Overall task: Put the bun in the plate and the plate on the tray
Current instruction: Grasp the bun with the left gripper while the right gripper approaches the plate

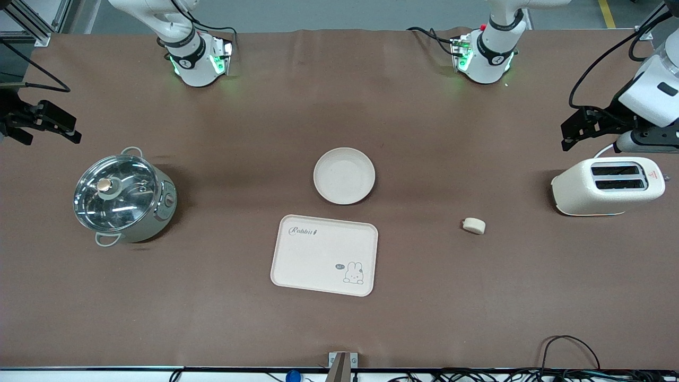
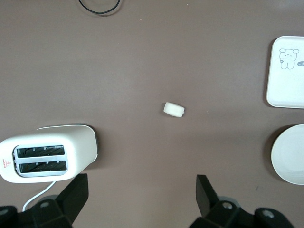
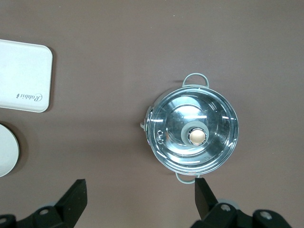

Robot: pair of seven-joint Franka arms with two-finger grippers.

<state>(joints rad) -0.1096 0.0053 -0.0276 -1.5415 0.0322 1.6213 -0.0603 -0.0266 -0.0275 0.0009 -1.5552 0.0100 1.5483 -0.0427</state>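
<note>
The bun [image 1: 473,225] lies on the brown table, toward the left arm's end, and also shows in the left wrist view [image 2: 174,109]. The empty plate [image 1: 344,175] sits mid-table. The tray [image 1: 318,254] lies just nearer the front camera than the plate, with nothing on it. My left gripper [image 1: 564,137] hangs open and empty above the table beside the toaster; in its wrist view [image 2: 141,190] the jaws stand wide apart. My right gripper [image 1: 52,139] is open and empty at the right arm's end, above the table near the pot [image 3: 140,192].
A white toaster [image 1: 608,185] stands at the left arm's end, near the bun. A steel pot with a glass lid [image 1: 123,197] stands at the right arm's end. Cables lie along the table's front edge [image 1: 567,345].
</note>
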